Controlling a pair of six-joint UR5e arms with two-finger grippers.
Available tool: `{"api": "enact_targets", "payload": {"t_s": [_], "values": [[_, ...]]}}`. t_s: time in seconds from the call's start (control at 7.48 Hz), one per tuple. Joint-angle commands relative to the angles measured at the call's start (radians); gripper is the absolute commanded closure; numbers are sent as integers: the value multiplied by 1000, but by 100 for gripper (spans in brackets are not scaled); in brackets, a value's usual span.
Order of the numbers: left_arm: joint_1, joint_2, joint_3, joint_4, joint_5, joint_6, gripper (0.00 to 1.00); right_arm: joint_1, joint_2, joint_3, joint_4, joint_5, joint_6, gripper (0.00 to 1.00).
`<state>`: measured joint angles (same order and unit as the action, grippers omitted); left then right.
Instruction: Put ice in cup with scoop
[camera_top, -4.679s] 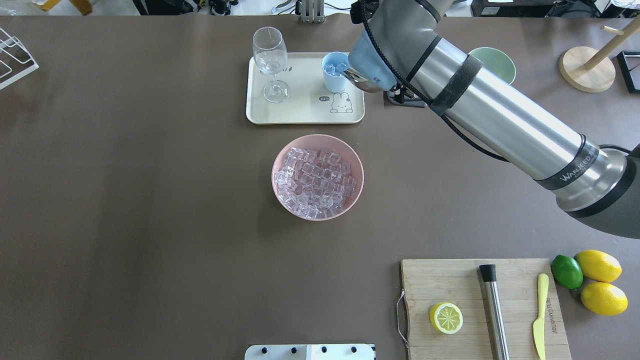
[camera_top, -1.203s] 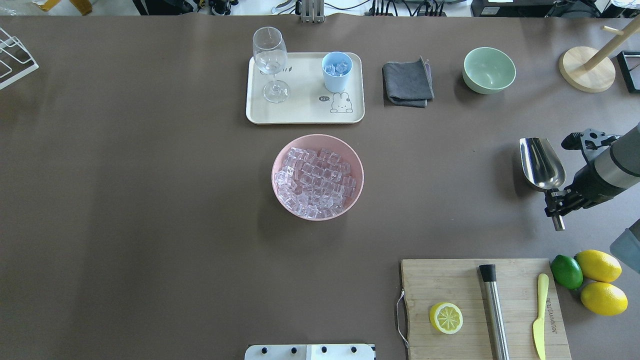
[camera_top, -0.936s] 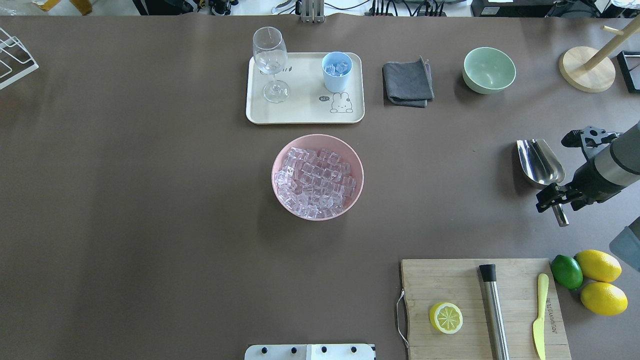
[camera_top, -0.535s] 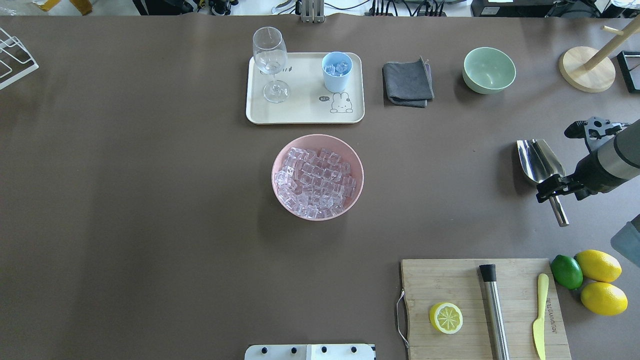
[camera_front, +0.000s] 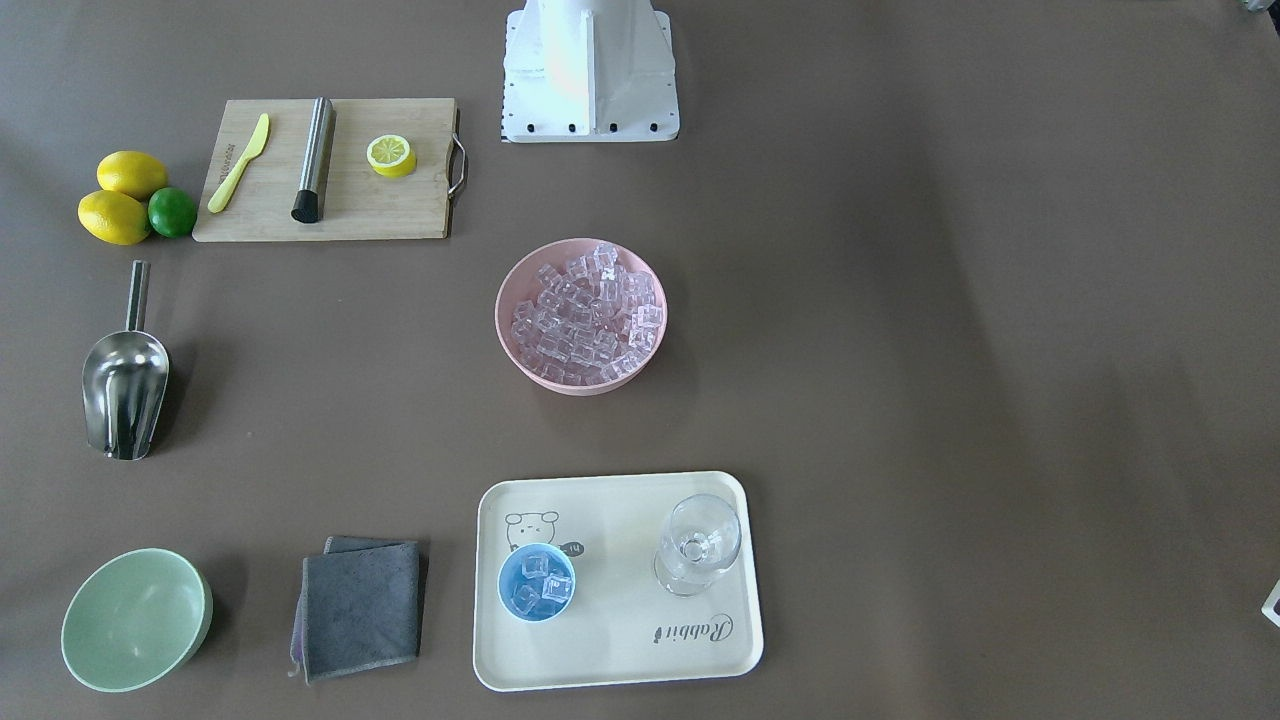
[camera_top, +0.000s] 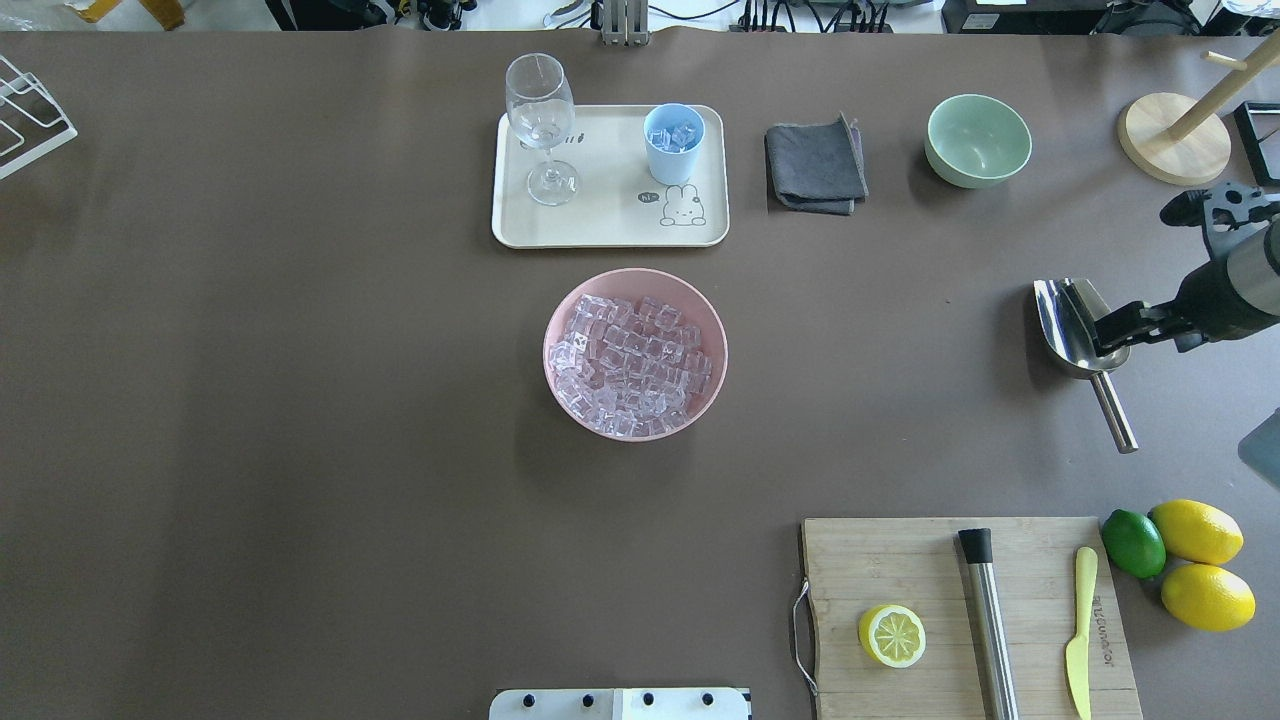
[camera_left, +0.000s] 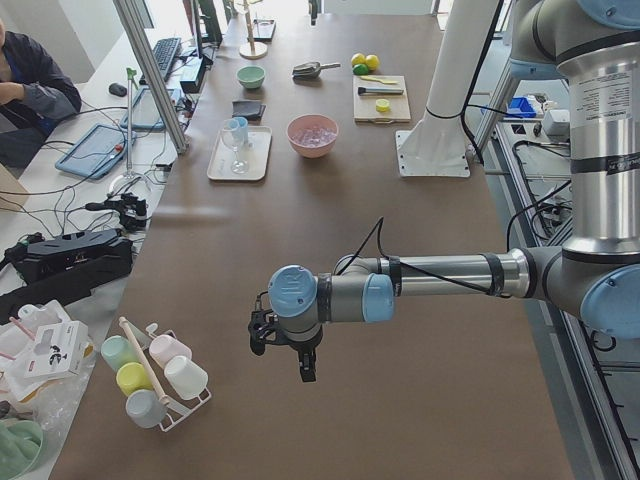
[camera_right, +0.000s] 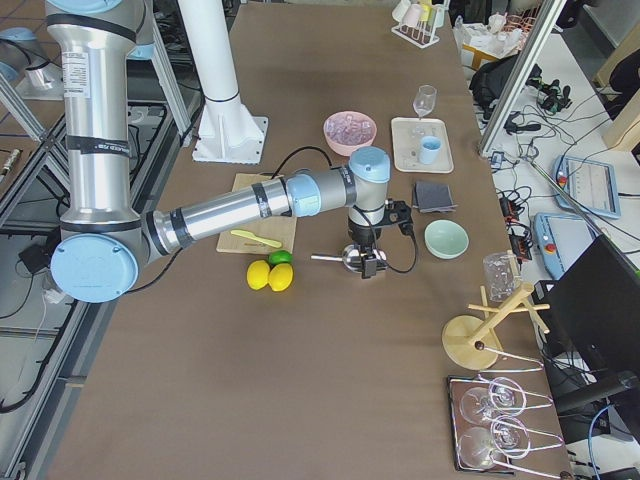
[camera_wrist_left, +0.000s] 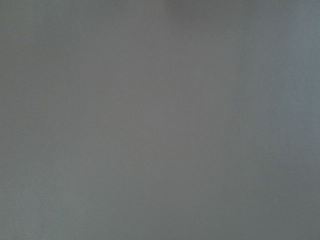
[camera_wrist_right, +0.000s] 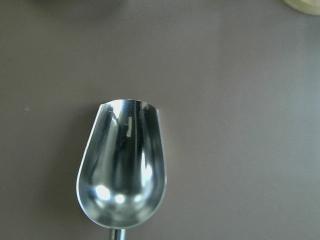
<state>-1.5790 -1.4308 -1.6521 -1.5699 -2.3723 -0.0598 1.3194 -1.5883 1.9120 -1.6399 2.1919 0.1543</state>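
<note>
Currently the shiny steel scoop with its thin straight handle (camera_front: 124, 392) lies empty on the brown surface (camera_top: 300, 400). My right hand (camera_top: 1108, 326) is drawing away from it, fingers spread, gripping nothing. The small round light-blue cup (camera_top: 673, 145) stands on the cream tray (camera_top: 600, 225) with a few clear ice cubes (camera_front: 540, 590) inside. My left hand (camera_left: 306, 372) hangs over the surface, well apart from the tray; it is fully open.

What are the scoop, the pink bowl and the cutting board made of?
Scoop: polished steel, judging by its mirror-like reflections.
Pink bowl: probably matte plastic or melamine; smooth, even colour, little shine.
Cutting board: wood or bamboo, with pale visible grain and a metal wire handle.
</note>
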Motion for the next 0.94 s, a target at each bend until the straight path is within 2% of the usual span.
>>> {"api": "enact_targets", "payload": {"t_s": [0.0,0.27,0.4,0.8], "values": [[-3,3,-3,-1,-1,0,1,220,-10,-124,-60,107,-217,0],[-3,3,15,1,-2,3,2,294,-10,-272,-54,173,-259,0],[-3,3,14,-1,-1,3,2,313,-27,-292,-54,199,-257,0],[-1,1,11,-2,-4,5,2,314,-33,-301,-46,204,-254,0]]}}
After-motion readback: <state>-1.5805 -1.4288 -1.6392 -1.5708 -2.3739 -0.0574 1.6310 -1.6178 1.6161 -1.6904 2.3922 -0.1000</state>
